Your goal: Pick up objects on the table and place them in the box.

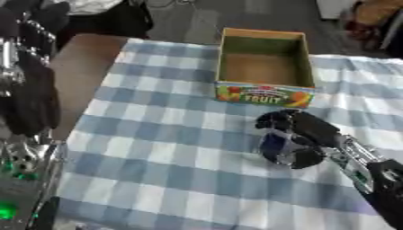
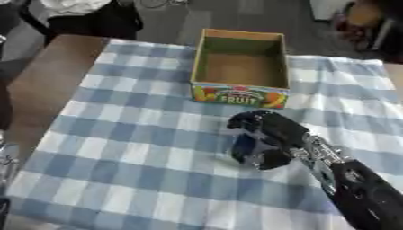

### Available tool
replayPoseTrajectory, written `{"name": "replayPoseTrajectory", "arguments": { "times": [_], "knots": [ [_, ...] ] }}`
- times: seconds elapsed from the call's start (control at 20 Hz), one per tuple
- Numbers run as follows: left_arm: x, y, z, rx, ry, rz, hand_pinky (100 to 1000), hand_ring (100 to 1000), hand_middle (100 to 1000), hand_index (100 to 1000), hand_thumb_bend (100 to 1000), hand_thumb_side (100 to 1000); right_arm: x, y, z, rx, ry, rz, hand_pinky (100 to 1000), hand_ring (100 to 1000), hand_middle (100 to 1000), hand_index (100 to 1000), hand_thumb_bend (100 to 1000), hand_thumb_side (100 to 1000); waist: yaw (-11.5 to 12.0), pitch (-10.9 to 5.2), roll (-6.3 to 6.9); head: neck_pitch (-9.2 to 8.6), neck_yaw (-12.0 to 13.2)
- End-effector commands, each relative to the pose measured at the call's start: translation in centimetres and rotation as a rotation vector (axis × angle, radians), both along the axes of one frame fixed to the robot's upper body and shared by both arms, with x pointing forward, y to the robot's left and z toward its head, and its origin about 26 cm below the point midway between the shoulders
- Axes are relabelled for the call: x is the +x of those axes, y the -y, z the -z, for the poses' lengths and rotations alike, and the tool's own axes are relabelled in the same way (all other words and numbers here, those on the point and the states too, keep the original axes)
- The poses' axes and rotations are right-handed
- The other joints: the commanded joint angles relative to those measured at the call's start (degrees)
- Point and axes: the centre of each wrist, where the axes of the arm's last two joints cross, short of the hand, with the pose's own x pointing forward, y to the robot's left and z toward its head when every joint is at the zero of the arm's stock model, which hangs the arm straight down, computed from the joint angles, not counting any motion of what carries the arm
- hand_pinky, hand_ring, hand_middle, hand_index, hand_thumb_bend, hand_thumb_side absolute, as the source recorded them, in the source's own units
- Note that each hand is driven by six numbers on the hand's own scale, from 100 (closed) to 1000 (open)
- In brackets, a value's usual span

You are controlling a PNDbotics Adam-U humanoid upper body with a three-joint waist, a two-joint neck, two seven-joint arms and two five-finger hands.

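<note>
An open cardboard box (image 1: 264,96) with "FRUIT" printed on its front stands on the far middle of the checked cloth, and its inside looks empty. My right hand (image 1: 301,131) is just in front of the box, low over the cloth. Its fingers are curled round a small dark blue thing (image 1: 273,144), which is mostly hidden by them. My left hand (image 1: 31,96) is raised at the left edge of the left eye view, well away from the box, with its black fingers straight and nothing in it.
A blue and white checked cloth (image 1: 157,148) covers the table. Bare brown tabletop (image 1: 78,67) shows along its left side. Dark bags and other clutter lie on the floor beyond the far edge. Part of my body with green lights (image 1: 8,209) fills the lower left corner.
</note>
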Motion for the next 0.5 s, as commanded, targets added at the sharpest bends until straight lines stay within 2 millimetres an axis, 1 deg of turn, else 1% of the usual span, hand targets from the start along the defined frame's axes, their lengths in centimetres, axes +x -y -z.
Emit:
{"name": "replayPoseTrajectory", "arguments": {
  "times": [0.05, 0.5],
  "knots": [
    [-0.12, -0.18, -0.86, 0.015, 0.029, 0.005, 858, 750, 865, 854, 291, 1000, 0.35, 0.43, -0.59, -0.007, 0.025, 0.012, 718, 787, 824, 878, 349, 1000, 0.14, -0.47, 0.11, -0.43, 0.69],
    [-0.12, -0.07, -0.92, 0.012, 0.031, 0.010, 858, 749, 865, 854, 290, 1000, 0.81, 0.94, -0.10, -0.047, 0.046, 0.032, 734, 798, 837, 882, 336, 1000, 0.48, -0.28, 0.05, -0.76, 0.91]
  ]
}}
